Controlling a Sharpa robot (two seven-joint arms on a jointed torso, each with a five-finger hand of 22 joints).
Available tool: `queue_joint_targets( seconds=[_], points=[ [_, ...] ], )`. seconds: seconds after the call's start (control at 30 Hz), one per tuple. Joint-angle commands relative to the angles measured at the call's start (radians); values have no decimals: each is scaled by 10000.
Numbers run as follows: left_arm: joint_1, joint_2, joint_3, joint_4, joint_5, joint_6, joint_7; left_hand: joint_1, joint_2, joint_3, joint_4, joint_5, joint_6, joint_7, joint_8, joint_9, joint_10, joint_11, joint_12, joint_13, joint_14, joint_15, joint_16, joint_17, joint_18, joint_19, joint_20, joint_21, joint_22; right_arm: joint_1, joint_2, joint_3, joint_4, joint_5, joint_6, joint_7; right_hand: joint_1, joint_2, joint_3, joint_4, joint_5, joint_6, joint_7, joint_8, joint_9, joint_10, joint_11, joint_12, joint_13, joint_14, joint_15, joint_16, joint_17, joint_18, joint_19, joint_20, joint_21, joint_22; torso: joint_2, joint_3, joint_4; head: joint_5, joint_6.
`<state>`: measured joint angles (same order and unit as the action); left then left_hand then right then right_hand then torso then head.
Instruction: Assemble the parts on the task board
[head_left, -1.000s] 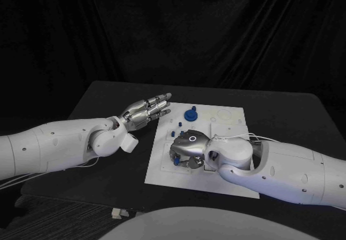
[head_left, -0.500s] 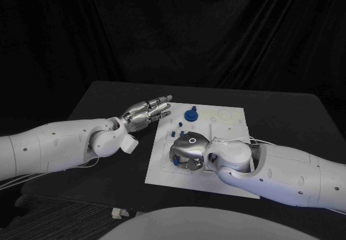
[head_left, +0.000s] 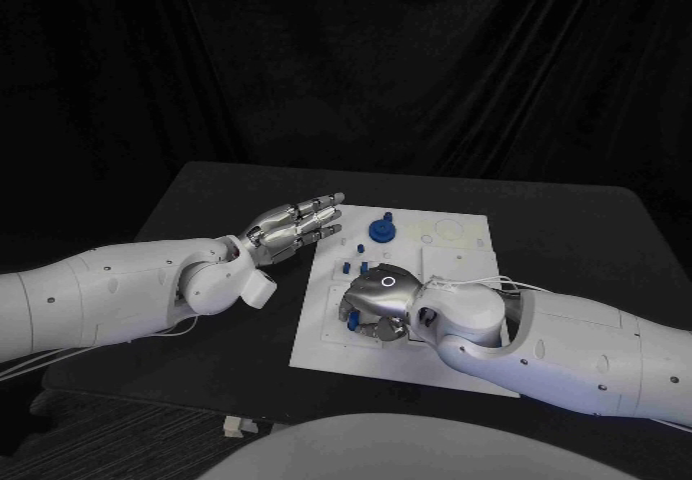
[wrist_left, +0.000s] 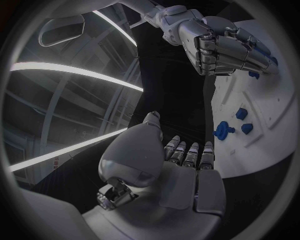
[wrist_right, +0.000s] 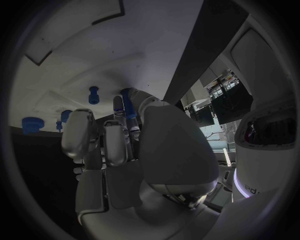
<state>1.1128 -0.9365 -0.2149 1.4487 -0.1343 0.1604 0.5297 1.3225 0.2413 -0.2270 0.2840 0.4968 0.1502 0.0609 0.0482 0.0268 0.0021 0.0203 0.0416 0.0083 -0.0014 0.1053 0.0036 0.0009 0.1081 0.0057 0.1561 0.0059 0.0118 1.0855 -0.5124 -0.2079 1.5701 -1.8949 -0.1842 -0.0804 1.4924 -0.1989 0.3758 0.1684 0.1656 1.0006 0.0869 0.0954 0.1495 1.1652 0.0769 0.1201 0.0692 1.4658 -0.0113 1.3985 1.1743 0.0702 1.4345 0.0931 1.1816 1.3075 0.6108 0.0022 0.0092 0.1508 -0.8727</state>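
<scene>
Visibility is limited at the centre of the task board (head_left: 433, 345): the right hand (head_left: 378, 298) lies palm-down over the board's near-middle area and covers whatever sits directly beneath it. In the right wrist view, the right hand's fingers (wrist_right: 115, 137) are curled in together, and a slim blue part (wrist_right: 127, 106) shows between their tips. Whether the fingers actually pinch that part or only rest against it cannot be told. The part's long axis runs along the line of the fingers, pointing away from the palm toward the board surface.

Other blue parts remain exposed. A round blue part with a stem on top (head_left: 381, 230) stands upright near the board's far edge, on the side nearer the left hand; its long axis is vertical. Small blue pegs (head_left: 353, 266) stand between that part and the right hand; their exact shape is too small to make out. Faint round recesses (head_left: 449, 232) mark the board's far corner on the right arm's side.

The left hand (head_left: 293, 225) is beside the board's left edge, above the black bench (head_left: 562, 225), holding nothing. Its fingers (wrist_left: 187, 152) are extended, close side by side, pointing toward the far part of the board. The board itself lies flat in the middle of the bench, long axis running away from the robot.
</scene>
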Motion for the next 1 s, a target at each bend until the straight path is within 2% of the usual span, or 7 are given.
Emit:
queue_joint_targets(
  seconds=[0.03, 0.2, 0.47, 0.6, 0.77, 1.0],
  points=[
    [-18, 23, 9, 2, 47, 149, 73, 77, 71, 65, 17, 57, -25, 18, 35, 1, -12, 83, 4, 9, 14, 23, -36, -9, 100, -11, -10, -17, 11, -26, -15, 2, 3, -70, 278, -395, -173, -40, 21, -16, -114, -207, -28, -103, -31, -147, 13, -20, -4, 249, 69, 32, 86, 79, 8, 39, 112, 1585, 0, 6, -7, 1, 1],
    [-24, 27, 9, -7, 47, 164, 57, 77, 71, 65, 17, 57, -25, 18, 35, 1, -12, 83, 4, 9, 14, 23, -36, -9, 100, -11, -10, -17, 11, -36, -34, 2, 13, -70, 570, -472, -266, -95, -27, -36, -262, -309, -118, -135, -36, -320, 39, -20, 4, 231, 72, 15, 40, 99, -24, 56, 26, 1562, 1, 5, -9, 13, 1],
    [-30, 49, 9, -20, 47, 191, 34, 77, 71, 65, 17, 57, -25, 18, 35, 1, -12, 83, 4, 9, 14, 23, -36, -9, 100, -11, -10, -17, 11, -47, -51, 2, 17, -70, 735, -489, -315, -128, -67, -49, -345, -354, -147, -146, -37, -418, 50, -16, 9, 231, 58, 21, 47, 106, -31, 53, 3, 1556, -4, 5, -3, 25, 1],
    [-33, 59, 9, -25, 47, 202, 25, 77, 71, 65, 17, 57, -25, 18, 35, 1, -12, 83, 4, 9, 14, 23, -36, -9, 100, -11, -10, -17, 11, -48, -69, 2, 28, -70, 720, -476, -439, -168, -206, -69, -567, -519, -209, -194, -49, -658, 64, 14, 27, 297, 10, 110, 205, 83, 50, 18, 152, 1595, 0, 3, -2, 18, 1],
    [-36, 62, 9, -29, 47, 210, 11, 77, 71, 65, 17, 57, -25, 18, 35, 1, -12, 83, 4, 9, 14, 23, -36, -9, 100, -11, -10, -17, 11, -49, -155, 2, 80, -70, 490, -397, -548, -129, -495, -116, -879, -834, -251, -267, -101, -1043, 81, 145, 64, 308, -47, 102, 183, 89, 64, -43, 116, 1582, 2, 3, -4, 38, 1],
    [-40, 71, 9, -58, 47, 225, -4, 77, 87, 72, 23, 54, -8, 29, 47, 3, -12, 96, 8, 10, 14, 32, -36, -9, 98, -10, -1, -16, 13, -43, -334, 3, 200, -70, -99, -205, -462, -41, -814, -157, -870, -1521, -385, -317, -316, -1383, 104, 368, 87, 310, -60, 95, 174, 86, 68, -62, 92, 1579, -1, 2, -6, 25, 1]
  ],
)
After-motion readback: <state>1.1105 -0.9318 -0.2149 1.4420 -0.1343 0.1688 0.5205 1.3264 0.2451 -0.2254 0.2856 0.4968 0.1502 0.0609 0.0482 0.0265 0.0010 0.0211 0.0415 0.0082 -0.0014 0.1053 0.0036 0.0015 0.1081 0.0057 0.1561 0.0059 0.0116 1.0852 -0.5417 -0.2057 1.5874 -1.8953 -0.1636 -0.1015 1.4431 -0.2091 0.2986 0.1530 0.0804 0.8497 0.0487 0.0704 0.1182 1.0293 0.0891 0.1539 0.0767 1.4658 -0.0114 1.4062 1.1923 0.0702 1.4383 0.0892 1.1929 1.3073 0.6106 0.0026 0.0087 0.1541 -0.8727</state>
